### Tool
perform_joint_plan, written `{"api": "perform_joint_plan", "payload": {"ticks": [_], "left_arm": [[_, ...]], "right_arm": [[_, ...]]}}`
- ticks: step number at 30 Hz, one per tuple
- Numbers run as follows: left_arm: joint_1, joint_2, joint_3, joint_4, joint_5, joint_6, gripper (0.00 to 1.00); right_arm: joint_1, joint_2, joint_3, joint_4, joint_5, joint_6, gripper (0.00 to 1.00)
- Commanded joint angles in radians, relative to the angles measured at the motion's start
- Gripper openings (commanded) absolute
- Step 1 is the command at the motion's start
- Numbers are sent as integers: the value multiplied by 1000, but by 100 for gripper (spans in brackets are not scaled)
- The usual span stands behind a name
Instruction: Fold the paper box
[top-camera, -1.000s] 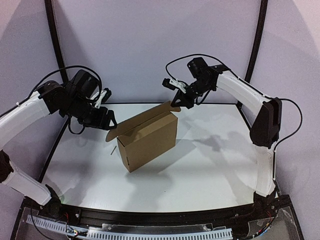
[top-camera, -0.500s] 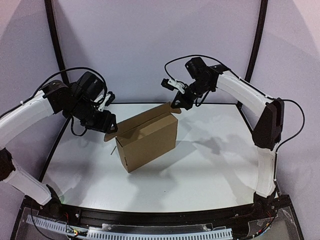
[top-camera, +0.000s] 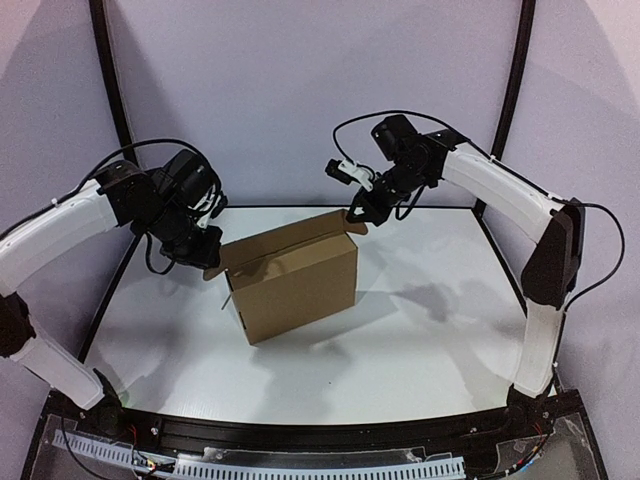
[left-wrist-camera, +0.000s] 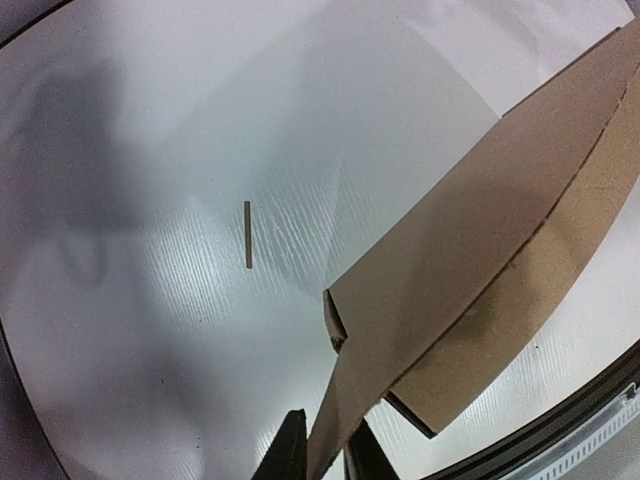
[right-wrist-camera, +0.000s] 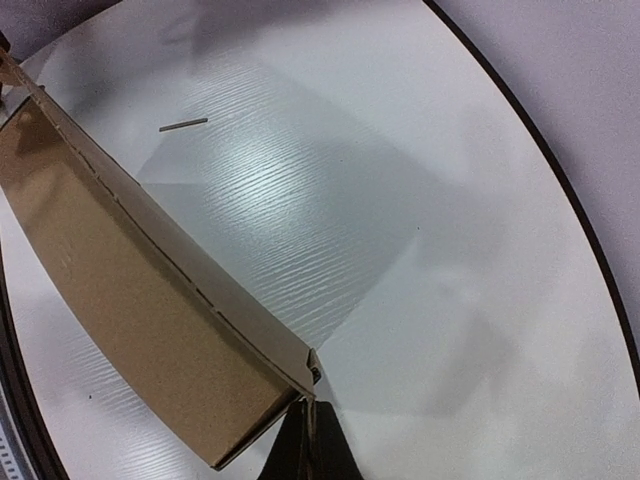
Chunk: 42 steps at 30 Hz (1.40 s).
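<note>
The paper box (top-camera: 295, 285) stands upright mid-table (top-camera: 430, 330), top flaps open. The left end effector (top-camera: 207, 258) is clamped on the flap at its left end, and the right end effector (top-camera: 355, 215) pinches the rear flap's right corner. A thin stick (left-wrist-camera: 248, 234) lies near the box.

The paper box (top-camera: 295, 285) is plain brown cardboard, dull, not shiny. The table (right-wrist-camera: 400, 200) is white and a bit shiny, with fine lines like wood. The left arm (top-camera: 55, 235) and right arm (top-camera: 490, 180) have smooth white plastic covers.
</note>
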Motion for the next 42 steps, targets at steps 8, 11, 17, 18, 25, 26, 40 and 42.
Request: {"api": "perform_joint_plan", "payload": {"ticks": [8, 11, 17, 18, 25, 26, 40, 42], "left_arm": [[-2, 19, 62, -21, -99, -162, 1], [-4, 34, 71, 24, -104, -254, 1], [-5, 47, 30, 98, -129, -387, 1], [-5, 47, 27, 103, -135, -401, 1], [-8, 24, -23, 225, -122, -456, 1], [-8, 27, -21, 225, -117, -458, 1], [-7, 30, -67, 267, -90, -537, 1], [-9, 31, -77, 269, -84, -533, 1]], "right_arm": [[32, -79, -108, 101, 75, 252, 0], [46, -99, -160, 172, 152, 448, 0], [62, -154, -258, 308, 152, 691, 0], [65, -161, -269, 320, 154, 712, 0], [82, -164, -272, 355, 98, 789, 0], [82, -162, -271, 355, 92, 801, 0], [115, -166, -392, 503, 111, 971, 0], [116, -171, -422, 525, 121, 977, 0]]}}
